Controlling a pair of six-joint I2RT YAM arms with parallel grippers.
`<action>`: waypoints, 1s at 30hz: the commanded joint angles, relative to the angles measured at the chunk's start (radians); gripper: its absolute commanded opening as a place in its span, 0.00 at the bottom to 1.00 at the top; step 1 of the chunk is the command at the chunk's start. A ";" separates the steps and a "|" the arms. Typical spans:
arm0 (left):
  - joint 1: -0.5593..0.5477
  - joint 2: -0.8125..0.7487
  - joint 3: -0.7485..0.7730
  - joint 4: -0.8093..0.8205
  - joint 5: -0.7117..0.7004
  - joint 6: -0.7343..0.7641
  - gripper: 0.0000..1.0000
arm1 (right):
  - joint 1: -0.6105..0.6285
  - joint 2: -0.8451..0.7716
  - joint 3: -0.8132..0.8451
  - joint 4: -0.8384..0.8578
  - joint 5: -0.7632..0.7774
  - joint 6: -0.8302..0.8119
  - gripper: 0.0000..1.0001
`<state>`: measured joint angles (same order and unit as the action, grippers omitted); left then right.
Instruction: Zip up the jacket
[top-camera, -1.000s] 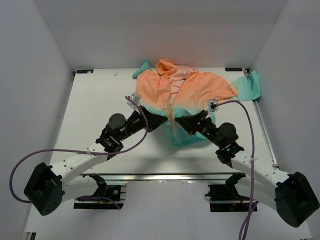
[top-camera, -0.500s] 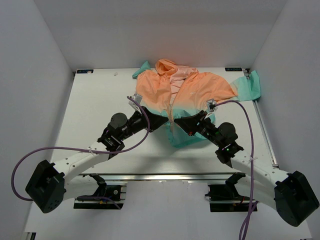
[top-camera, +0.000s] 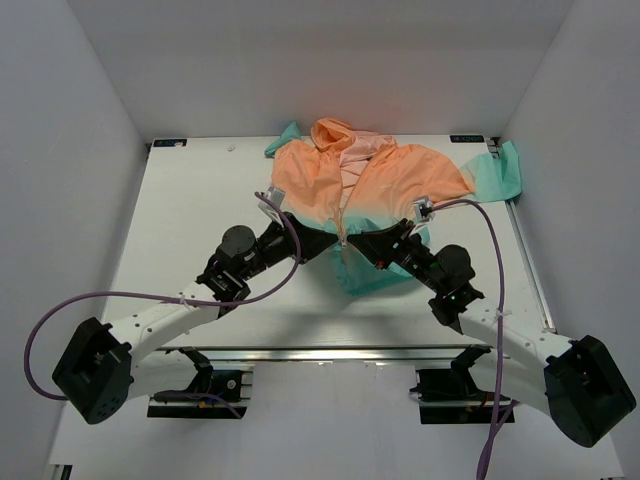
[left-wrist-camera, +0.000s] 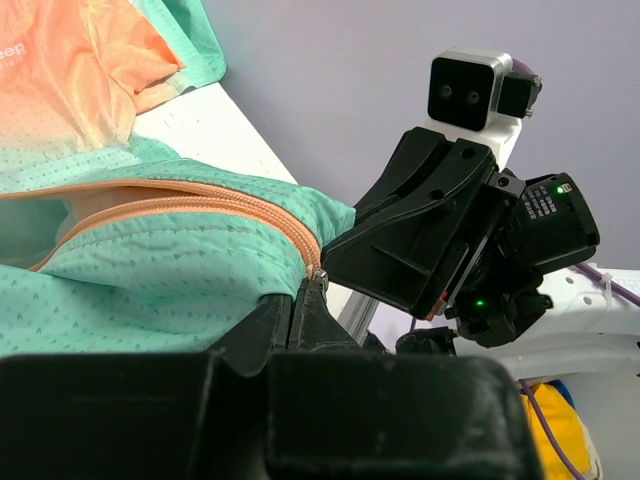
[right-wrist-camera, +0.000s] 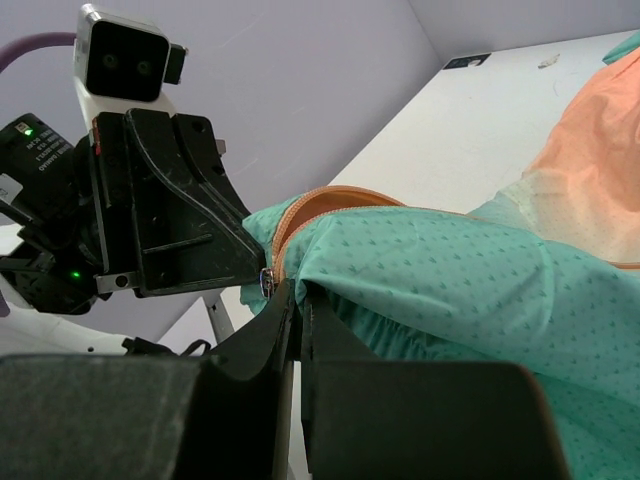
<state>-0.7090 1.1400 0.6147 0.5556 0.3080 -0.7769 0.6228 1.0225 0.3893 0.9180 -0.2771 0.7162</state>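
Note:
The jacket (top-camera: 375, 175) lies spread at the back middle of the table, orange at hood and chest, teal at the hem near me. Its orange zipper (top-camera: 343, 205) runs down the front to the hem. My left gripper (top-camera: 328, 240) is shut on the teal hem (left-wrist-camera: 150, 270) just left of the zipper's lower end (left-wrist-camera: 300, 240). My right gripper (top-camera: 358, 243) is shut on the hem (right-wrist-camera: 450, 270) just right of it, with a small metal slider (right-wrist-camera: 266, 281) at its fingertips. The two grippers face each other, nearly touching, and hold the hem well off the table.
The white table (top-camera: 190, 200) is walled on the left, right and back. A teal sleeve end (top-camera: 505, 170) hangs over the right edge by a metal rail (top-camera: 530, 265). Purple cables (top-camera: 290, 235) loop from both wrists. A rail (top-camera: 330, 352) runs along the near edge.
The left arm has crept slightly to the right and away from me, with the hem still held. The right gripper has barely moved. The jacket lies as before.

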 joint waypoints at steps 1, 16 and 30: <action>-0.003 0.004 0.008 0.029 0.034 -0.012 0.00 | 0.000 -0.009 0.006 0.114 -0.005 0.017 0.00; -0.001 0.044 -0.032 0.121 0.141 -0.078 0.00 | 0.000 0.064 0.043 0.137 0.041 0.031 0.00; -0.001 0.010 -0.021 -0.230 -0.001 0.034 0.00 | 0.000 0.002 0.148 -0.141 0.073 0.028 0.00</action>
<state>-0.7078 1.1725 0.5953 0.4671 0.3256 -0.7834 0.6220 1.0653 0.4461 0.7670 -0.2451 0.7406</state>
